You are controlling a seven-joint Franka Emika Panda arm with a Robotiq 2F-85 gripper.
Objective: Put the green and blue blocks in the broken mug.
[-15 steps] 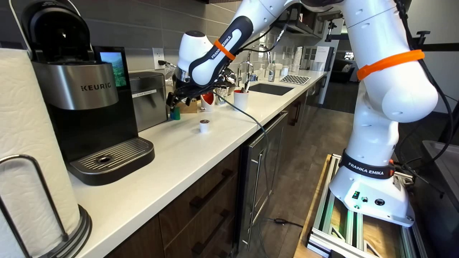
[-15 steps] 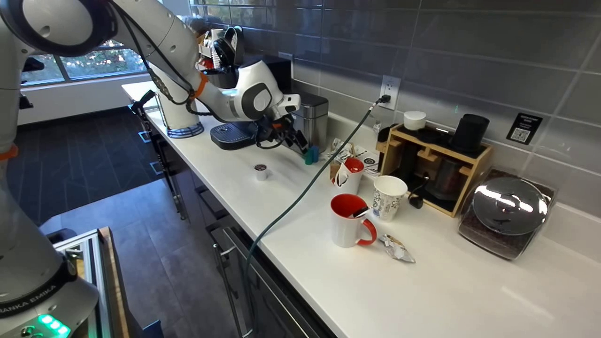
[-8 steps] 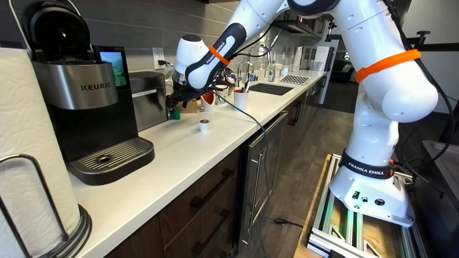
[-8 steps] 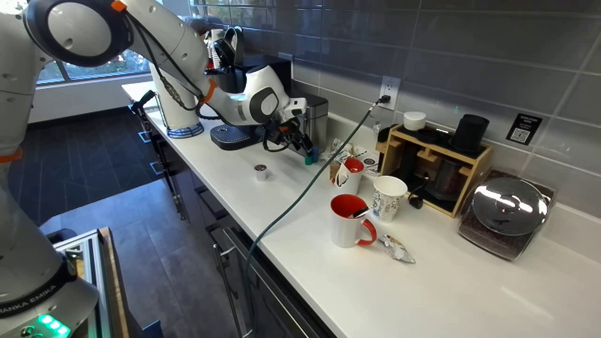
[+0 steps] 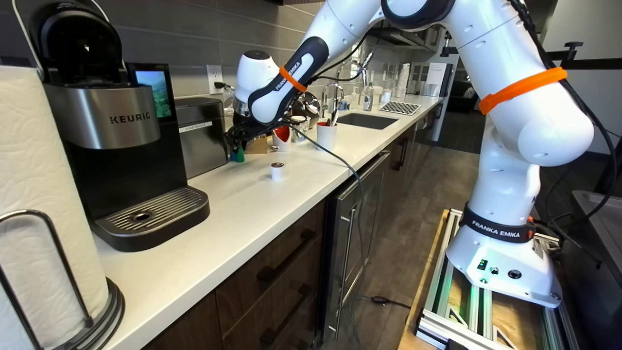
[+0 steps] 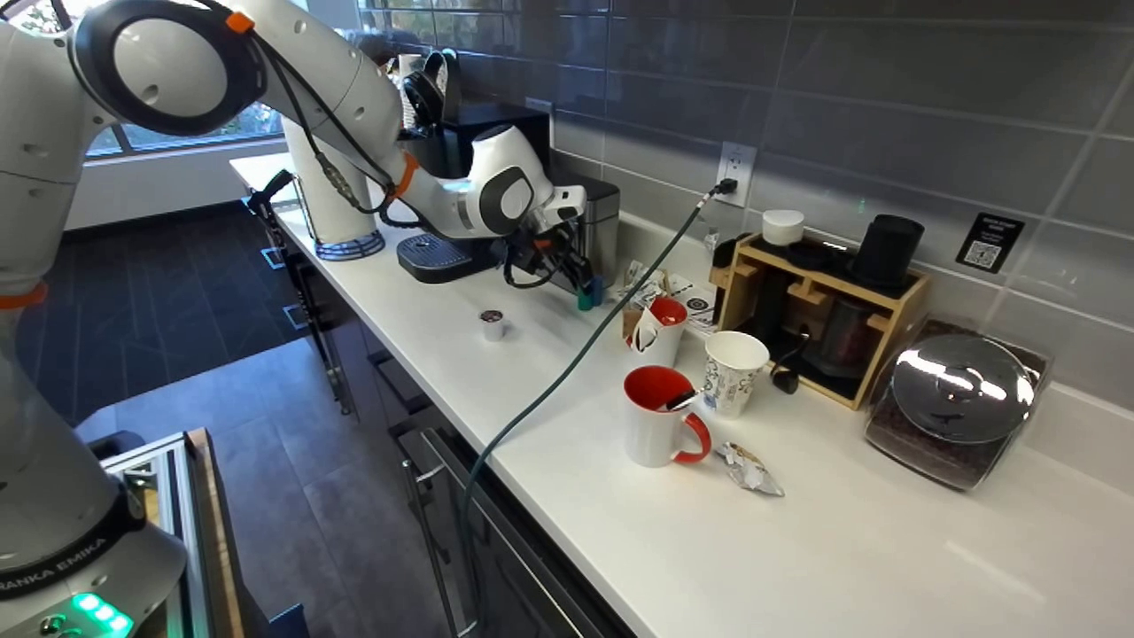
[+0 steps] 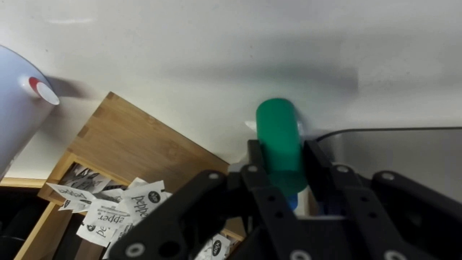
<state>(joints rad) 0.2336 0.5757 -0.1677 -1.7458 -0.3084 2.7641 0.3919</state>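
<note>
The green block (image 7: 277, 121) is a small cylinder-like piece standing on the counter beside the steel bin. My gripper (image 7: 282, 146) points down over it, with a finger pressed against each side, shut on it. Behind it peeks the blue block (image 7: 293, 202), mostly hidden by the fingers in the wrist view. Both the green block (image 6: 585, 299) and the blue block (image 6: 597, 291) show side by side in an exterior view, below my gripper (image 6: 580, 276). The broken mug (image 6: 660, 347), white with a red inside and a jagged rim, stands upright nearby; its handle stub shows on the mug (image 7: 18, 104) in the wrist view.
A wooden box (image 7: 144, 141) with pepper packets lies between the blocks and the broken mug. The steel bin (image 5: 204, 141) stands close by the gripper. A coffee pod (image 6: 493, 330), a whole red-and-white mug (image 6: 651, 434), a paper cup (image 6: 728, 390) and a stretched cable (image 6: 567, 363) share the counter.
My arm has shifted a little toward the blocks and the wall. The jaws, wide open a second ago, have come together around the green block. The blocks have hardly moved.
</note>
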